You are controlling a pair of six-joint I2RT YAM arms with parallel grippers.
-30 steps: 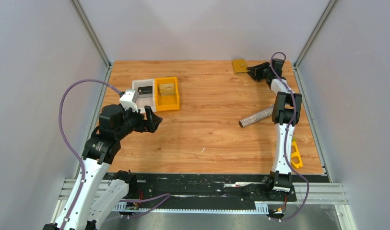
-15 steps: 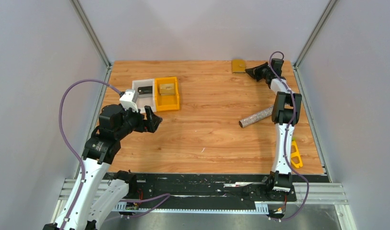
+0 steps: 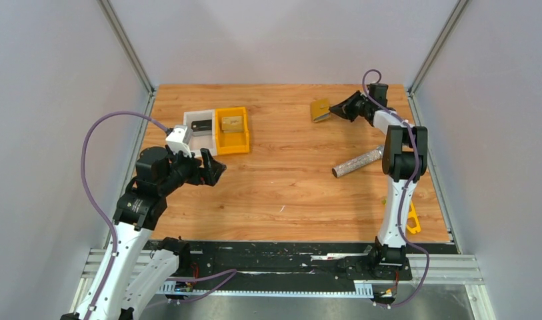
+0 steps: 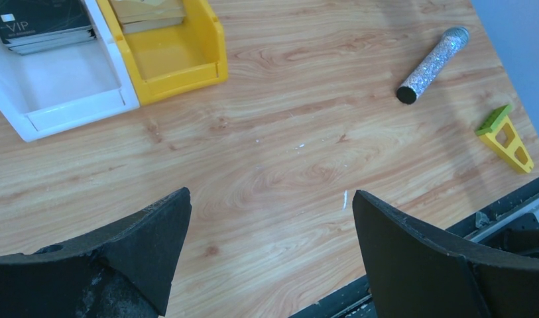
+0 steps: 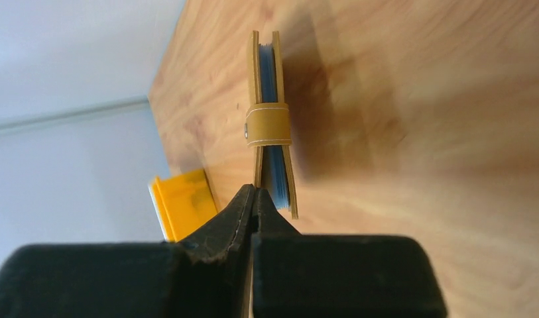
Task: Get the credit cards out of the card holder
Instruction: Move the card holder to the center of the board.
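Holder (image 3: 320,110): folded, strap (image 5: 268,124) snapped shut, raised over far-right tabletop (image 3: 288,180).
Right end effector (image 3: 332,112): clenched on the holder's tan edge.
Left end effector (image 4: 270,202): spread wide, gripping nothing, over near-left tabletop.
Done: holder in hand, nothing more.
Left: unsnapping strap, opening the fold, drawing cards out; none showing outside the holder.

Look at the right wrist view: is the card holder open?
No, the card holder is folded shut, its strap snapped across it.
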